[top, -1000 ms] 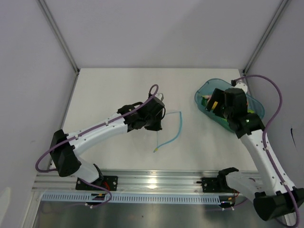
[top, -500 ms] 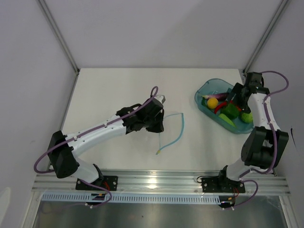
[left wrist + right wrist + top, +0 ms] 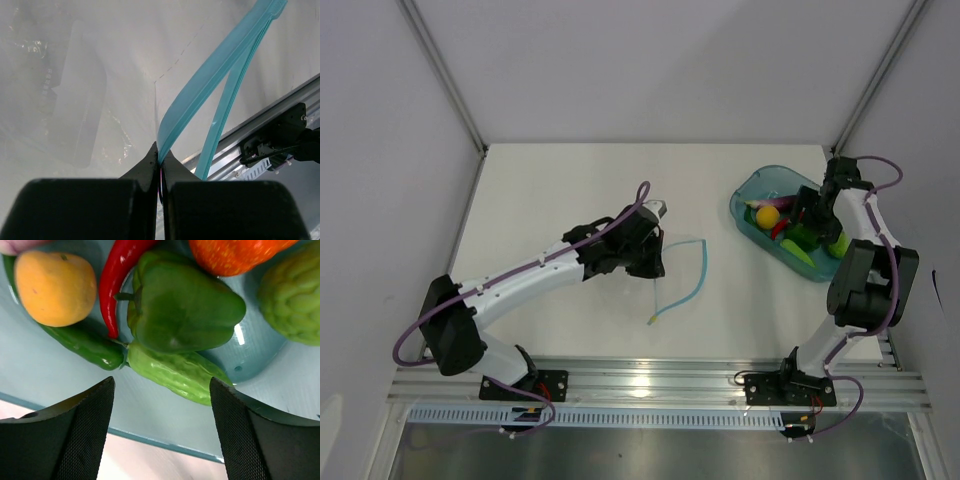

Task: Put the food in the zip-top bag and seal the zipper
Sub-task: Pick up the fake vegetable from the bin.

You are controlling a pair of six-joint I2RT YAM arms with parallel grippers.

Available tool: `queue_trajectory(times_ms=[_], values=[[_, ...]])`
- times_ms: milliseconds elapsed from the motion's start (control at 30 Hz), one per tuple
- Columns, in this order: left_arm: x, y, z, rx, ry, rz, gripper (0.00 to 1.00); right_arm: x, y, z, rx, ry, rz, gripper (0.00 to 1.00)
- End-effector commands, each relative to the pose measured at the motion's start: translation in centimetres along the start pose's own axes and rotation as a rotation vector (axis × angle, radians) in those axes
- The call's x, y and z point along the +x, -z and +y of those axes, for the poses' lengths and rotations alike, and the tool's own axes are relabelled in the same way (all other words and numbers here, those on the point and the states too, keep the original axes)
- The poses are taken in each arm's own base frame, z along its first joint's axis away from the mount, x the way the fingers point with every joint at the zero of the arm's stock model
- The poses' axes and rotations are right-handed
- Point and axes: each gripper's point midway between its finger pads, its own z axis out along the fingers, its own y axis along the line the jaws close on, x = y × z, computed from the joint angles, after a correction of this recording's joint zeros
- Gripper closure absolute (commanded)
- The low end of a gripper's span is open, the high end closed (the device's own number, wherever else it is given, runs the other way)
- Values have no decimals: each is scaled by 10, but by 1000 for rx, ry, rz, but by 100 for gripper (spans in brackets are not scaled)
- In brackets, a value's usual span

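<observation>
Crowding risk: my right gripper [image 3: 161, 382], fingers spread over tray [image 3: 45, 372] far right, may nip green bell pepper [image 3: 180, 310] and gourd [image 3: 175, 372] together. Left gripper [image 3: 160, 155] pinches zipper [image 3: 215, 75] of zip-top bag [image 3: 680, 262] mid-table; thin strip may slip.

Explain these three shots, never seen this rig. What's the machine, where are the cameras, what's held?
Two robot arms are bolted at the near edge of a white table. One picture looks down from above; the other two come from cameras on each wrist. The left gripper is shut on the blue zipper of a clear bag, whose mouth is parted. The right gripper is open, holding nothing, above toy food in a teal tray.
</observation>
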Motion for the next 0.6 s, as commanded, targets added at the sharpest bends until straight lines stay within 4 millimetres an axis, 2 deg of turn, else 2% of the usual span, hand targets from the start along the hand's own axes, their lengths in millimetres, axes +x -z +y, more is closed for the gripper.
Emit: queue_trajectory(times_ms=[0,167,267,567], values=[[-10,6,-10,60,-17,-27,100,16,-13,0,-8,27,49,22],[-8,2,-11,66,-18,-13,100,34,-29,-2,25,52,100,22],[-7,0,-9,60,-18,-4,99,43,-36,-13,102,68,122,20],[-4,-4,-8,60,-15,16,99,53,-54,-28,187,100,143,18]])
